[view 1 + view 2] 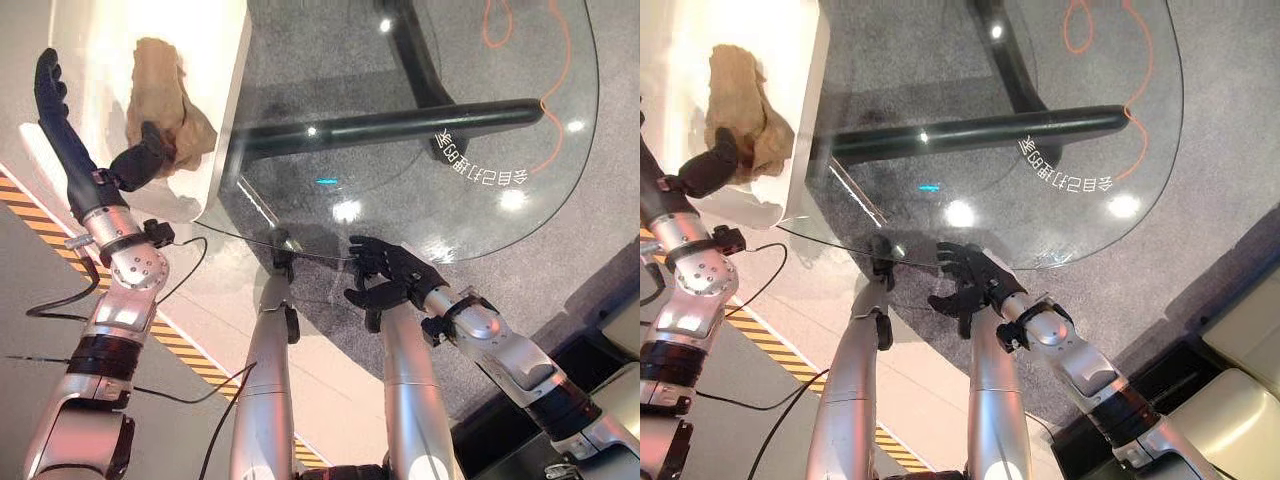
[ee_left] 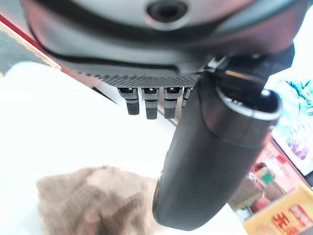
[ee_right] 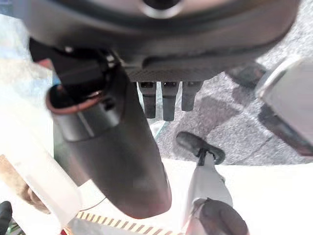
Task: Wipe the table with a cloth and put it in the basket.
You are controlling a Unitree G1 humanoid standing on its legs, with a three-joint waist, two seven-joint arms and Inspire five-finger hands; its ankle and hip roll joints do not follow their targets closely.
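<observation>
Glass table [image 1: 215, 120]: left hand [image 1: 75, 150] open, thumb above cloth [image 1: 165, 95]; right hand [image 1: 392, 272] relaxed, empty.

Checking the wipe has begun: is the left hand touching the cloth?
Not touching. In the left eye view the left hand's thumb is above the brown cloth in the white basket, its fingers straight.

Tan-brown cloth [image 1: 165, 95] in white basket [image 1: 222, 120], clear glass table [image 1: 420, 150] on black frame [image 1: 400, 125], grey speckled carpet [image 1: 330, 60], yellow-black striped floor tape [image 1: 170, 340], orange line [image 1: 545, 100], dark hands.
</observation>
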